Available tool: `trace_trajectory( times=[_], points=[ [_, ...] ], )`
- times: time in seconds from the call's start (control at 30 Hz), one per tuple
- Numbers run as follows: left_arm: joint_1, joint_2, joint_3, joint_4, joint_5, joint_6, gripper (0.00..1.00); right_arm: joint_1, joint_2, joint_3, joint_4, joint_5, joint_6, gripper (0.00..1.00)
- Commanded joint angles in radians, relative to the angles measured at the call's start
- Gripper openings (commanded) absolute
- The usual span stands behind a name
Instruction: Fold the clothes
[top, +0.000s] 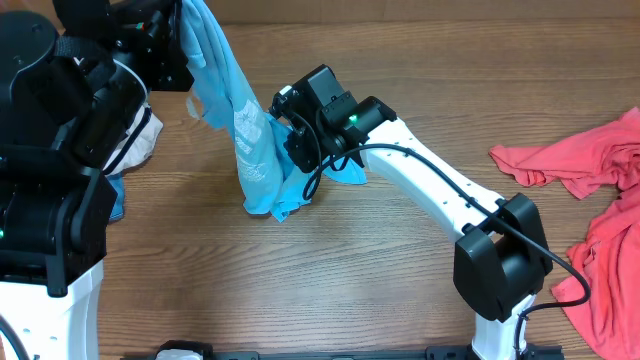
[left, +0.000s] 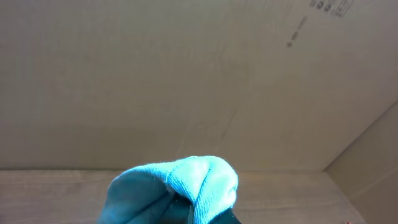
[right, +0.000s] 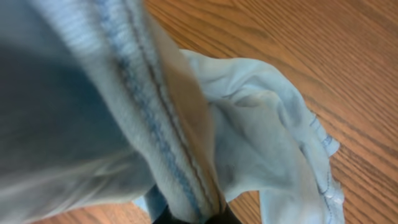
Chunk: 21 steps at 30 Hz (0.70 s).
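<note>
You're at the very start, I judge: the left jaws and the right jaws both pinch the sky-blue T-shirt (top: 250, 140), hung bunched between them, unfolded, while the coral-red T-shirt (top: 600, 160) lies crumpled on the bench (top: 350, 270) — untouched.

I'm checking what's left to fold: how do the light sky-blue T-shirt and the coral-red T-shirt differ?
The light sky-blue T-shirt is held up in a hanging drape; the coral-red T-shirt lies crumpled on the wooden table. The left gripper and right gripper are shut on the blue shirt; nothing touches the red one. The blue is left of centre, the red at the right edge. Both are unfolded.
</note>
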<state>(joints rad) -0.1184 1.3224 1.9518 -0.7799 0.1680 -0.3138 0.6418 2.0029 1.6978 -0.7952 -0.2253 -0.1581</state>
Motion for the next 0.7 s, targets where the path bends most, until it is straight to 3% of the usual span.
trace_trajectory(
  times=[0.0,0.17,0.33,0.4,0.43,0.5,0.53,0.6,0.67],
  points=[
    [-0.007,-0.024,0.021,-0.02,-0.045,0.024,0.04,-0.022,-0.006,0.019,0.034,0.144,-0.001,0.04],
    [-0.007,-0.016,0.021,-0.167,-0.17,0.057,0.04,-0.127,-0.011,0.201,0.174,0.57,0.017,0.04],
    [-0.006,-0.014,0.021,-0.253,-0.518,0.056,0.04,-0.259,-0.011,0.425,0.308,0.535,0.147,0.04],
    [-0.006,-0.011,0.02,-0.26,-0.678,0.056,0.04,-0.299,-0.011,0.439,0.312,0.447,0.196,0.19],
    [-0.006,-0.008,0.02,-0.26,-0.718,0.056,0.04,-0.312,-0.011,0.439,0.294,0.411,0.209,0.32],
    [-0.006,0.004,0.02,-0.259,-0.782,0.056,0.04,-0.337,-0.003,0.435,0.209,0.321,0.224,0.71],
    [-0.006,0.013,0.02,-0.26,-0.792,0.056,0.04,-0.345,0.003,0.435,0.157,0.285,0.224,0.85],
    [-0.006,0.038,0.02,-0.261,-0.792,0.056,0.04,-0.352,0.019,0.435,0.04,0.243,0.223,0.97],
    [-0.006,0.073,0.02,-0.271,-0.777,0.056,0.04,-0.351,0.038,0.433,-0.085,0.222,0.223,1.0]
  ],
)
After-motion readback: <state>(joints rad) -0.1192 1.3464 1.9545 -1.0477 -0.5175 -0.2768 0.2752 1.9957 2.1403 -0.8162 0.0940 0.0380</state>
